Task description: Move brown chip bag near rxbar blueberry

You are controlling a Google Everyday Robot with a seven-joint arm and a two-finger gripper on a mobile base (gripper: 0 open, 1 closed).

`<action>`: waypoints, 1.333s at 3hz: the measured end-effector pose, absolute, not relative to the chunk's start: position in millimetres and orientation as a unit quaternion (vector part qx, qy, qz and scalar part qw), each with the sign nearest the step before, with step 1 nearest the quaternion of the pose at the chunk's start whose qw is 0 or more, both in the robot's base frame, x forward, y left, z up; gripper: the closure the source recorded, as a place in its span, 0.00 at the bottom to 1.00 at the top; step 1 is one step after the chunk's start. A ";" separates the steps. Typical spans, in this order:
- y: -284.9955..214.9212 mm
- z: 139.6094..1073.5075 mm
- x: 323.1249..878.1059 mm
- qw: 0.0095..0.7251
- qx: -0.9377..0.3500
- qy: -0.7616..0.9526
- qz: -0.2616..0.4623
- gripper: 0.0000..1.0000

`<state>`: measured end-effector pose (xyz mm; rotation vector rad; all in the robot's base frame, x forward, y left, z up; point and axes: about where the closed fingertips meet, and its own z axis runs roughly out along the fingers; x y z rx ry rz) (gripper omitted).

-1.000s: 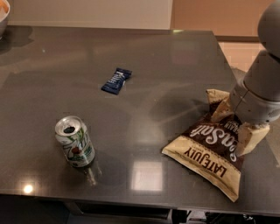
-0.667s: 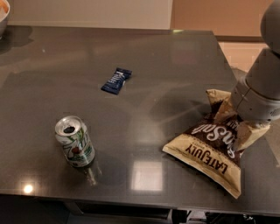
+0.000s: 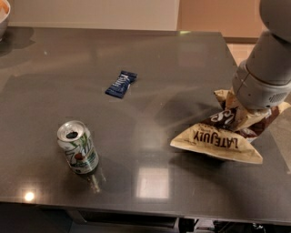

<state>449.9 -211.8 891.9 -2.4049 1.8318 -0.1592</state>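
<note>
- Since the chip bag (image 3: 218, 139) is at the right edge of the table (image 3: 182, 63), well apart from the blue bar (image 3: 121, 84), the move itself is, by my judgement, hardly begun.
- The gripper (image 3: 257, 98) is down on the far, upper end of the bag, just below the thick grey arm (image 3: 273, 50), which comes in from the upper right.
- The gripper has a hold on the bag.
- The bag is bunched and crumpled up under the gripper, while its near edge with the lettering is raised off the table; this looks like the very start of a lift.
- What is left: carry or drag the bag leftward and a little away across the table, then set it down just beside the bar.
- The bar lies flat near the middle of the table, tilted at an angle.
- A soda can (image 3: 78, 148) stands upright near the front left, well apart from both; it sits off the straight line between bag and bar.
- The stretch of table between bag and bar shows nothing in the way.
- A bowl (image 3: 3, 13) peeks in at the far left corner, out of the path.
</note>
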 end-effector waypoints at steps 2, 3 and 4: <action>-174.3 898.9 518.0 0.096 -0.798 0.589 -0.081 1.00; -145.8 902.0 555.2 0.127 -0.802 0.576 -0.088 1.00; -119.8 906.6 587.8 0.151 -0.803 0.570 -0.087 1.00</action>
